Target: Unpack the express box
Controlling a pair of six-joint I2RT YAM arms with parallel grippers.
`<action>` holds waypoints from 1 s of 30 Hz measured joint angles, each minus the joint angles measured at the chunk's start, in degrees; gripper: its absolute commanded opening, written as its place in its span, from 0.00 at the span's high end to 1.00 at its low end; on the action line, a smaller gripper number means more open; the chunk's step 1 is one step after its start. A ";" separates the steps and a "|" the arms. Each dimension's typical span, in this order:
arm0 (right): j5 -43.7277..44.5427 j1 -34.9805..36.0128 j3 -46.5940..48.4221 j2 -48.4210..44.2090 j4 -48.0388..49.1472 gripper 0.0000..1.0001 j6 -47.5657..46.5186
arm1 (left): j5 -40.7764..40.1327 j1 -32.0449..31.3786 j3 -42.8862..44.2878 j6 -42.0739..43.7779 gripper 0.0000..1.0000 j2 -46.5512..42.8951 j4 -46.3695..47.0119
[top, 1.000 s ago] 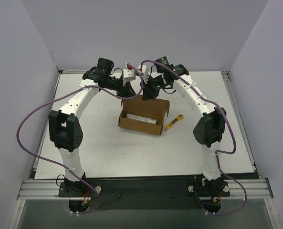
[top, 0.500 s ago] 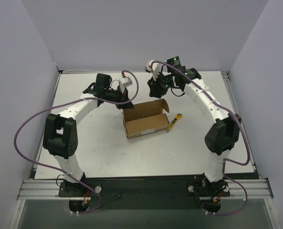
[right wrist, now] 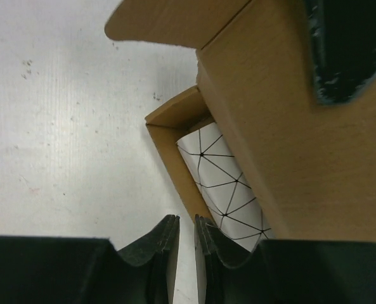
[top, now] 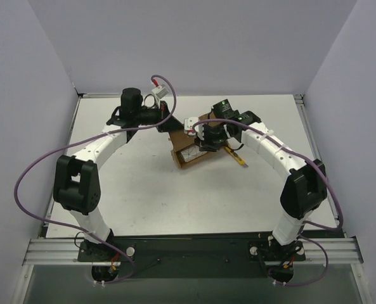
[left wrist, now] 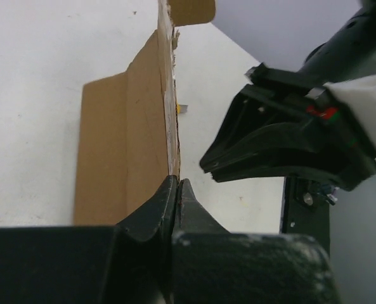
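The express box [top: 189, 157] is a brown carton lying open at the table's middle. My left gripper [top: 170, 125] is at its far left corner, and in the left wrist view its jaws [left wrist: 177, 183] are shut on the edge of a raised cardboard flap [left wrist: 124, 139]. My right gripper [top: 203, 142] hangs over the open box. In the right wrist view its fingertips [right wrist: 186, 221] stand a narrow gap apart with nothing between them, just outside the box's end wall [right wrist: 175, 164]. A white wrapped item [right wrist: 229, 183] with black triangle lines lies inside.
A yellow-black utility knife [top: 237, 158] lies on the table right of the box, close to the right arm. White walls enclose the table on three sides. The two grippers are close together above the box.
My left gripper has shut on the box's flap and the box has turned. The right gripper has come down from the back to the box and widened its gap.
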 measured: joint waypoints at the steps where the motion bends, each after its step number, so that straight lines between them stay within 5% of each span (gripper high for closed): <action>1: 0.33 0.00 -0.26 0.55 0.22 0.81 -1.36 | 1.07 0.11 0.39 -1.31 1.00 0.50 0.81; 14: 5.27 0.26 -3.02 8.44 1.55 0.60 -17.05 | 8.20 1.79 -0.04 -16.35 1.00 8.48 12.46; 28: 4.76 0.28 -5.92 9.60 -0.92 0.55 -27.30 | 9.92 2.36 -0.55 -21.44 1.00 10.97 16.90; 30: 4.44 0.37 -5.99 10.01 -2.47 0.27 -28.28 | 9.92 2.38 -0.55 -21.79 1.00 11.13 17.09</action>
